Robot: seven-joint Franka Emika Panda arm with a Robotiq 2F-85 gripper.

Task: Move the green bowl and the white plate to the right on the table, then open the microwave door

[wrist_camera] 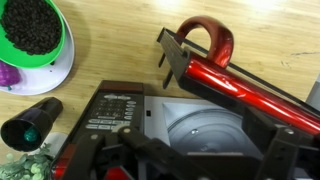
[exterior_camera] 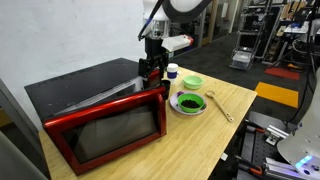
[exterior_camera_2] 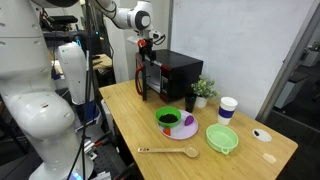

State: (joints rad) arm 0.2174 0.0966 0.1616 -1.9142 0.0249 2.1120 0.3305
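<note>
Fingers [wrist_camera: 288, 152]: two dark prongs at the six o'clock edge of the wrist view, spread wide, released, nothing between them. Microwave door [wrist_camera: 240, 92]: ajar, red top edge running from eleven o'clock toward four. Curved red handle [wrist_camera: 212, 38] at twelve, clear of the fingers. Turntable [wrist_camera: 200, 128] exposed at six; control panel [wrist_camera: 110, 115] at eight. White plate [wrist_camera: 58, 68], green ring and dark centre, at ten o'clock on the table [wrist_camera: 120, 50]. Black cylinder [wrist_camera: 30, 122] at nine; plant [wrist_camera: 22, 165] at seven. Exterior view: gripper [exterior_camera: 151, 72] hangs at the free end of the microwave door [exterior_camera: 105, 135], which stands off the red microwave [exterior_camera: 85, 85] in a narrow wedge. White plate [exterior_camera: 190, 113] at centre of the table [exterior_camera: 200, 140]; green bowl [exterior_camera: 192, 83] just beside it at twelve o'clock; wooden spoon [exterior_camera: 222, 110] at three; lidded cup [exterior_camera: 172, 71] at ten of the bowl. Exterior view: gripper [exterior_camera_2: 146, 55] above the microwave door [exterior_camera_2: 140, 78], seen edge-on. White plate [exterior_camera_2: 186, 132] mid-table [exterior_camera_2: 125, 112]; green bowl [exterior_camera_2: 222, 138] at four o'clock of it; wooden spoon [exterior_camera_2: 170, 152] at six; lidded cup [exterior_camera_2: 228, 108] at twelve of the bowl; plant [exterior_camera_2: 203, 90] at one of the plate.
</note>
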